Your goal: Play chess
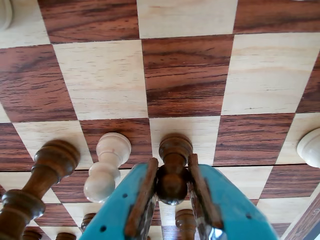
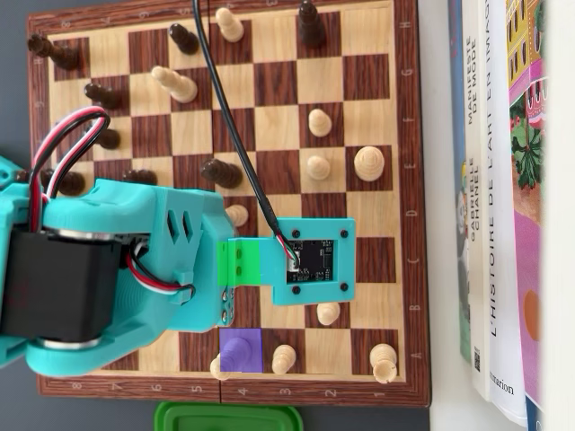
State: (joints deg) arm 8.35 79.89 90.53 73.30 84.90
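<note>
1. The claw (image 1: 172,182) pinched a dark pawn (image 1: 174,165) between its teal fingers (image 1: 227,200), the pawn's long axis upright to the chessboard (image 2: 296,81).
2. In the wrist view a light pawn (image 1: 106,167) stood just left of the dark pawn, apart from it.
3. The chessboard lay on a dark grey surface (image 2: 440,180), books (image 2: 503,197) along its right edge in the overhead view.
4. Several squares beyond the dark pawn lay bare in the wrist view.

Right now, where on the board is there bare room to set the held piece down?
Overhead view: the chessboard is bare in its top-right corner, right of the dark piece, above the light pawn. Wrist view: open squares lie beyond the fingers gripping the dark pawn. Crowded: the top-left, around the dark pieces.
</note>
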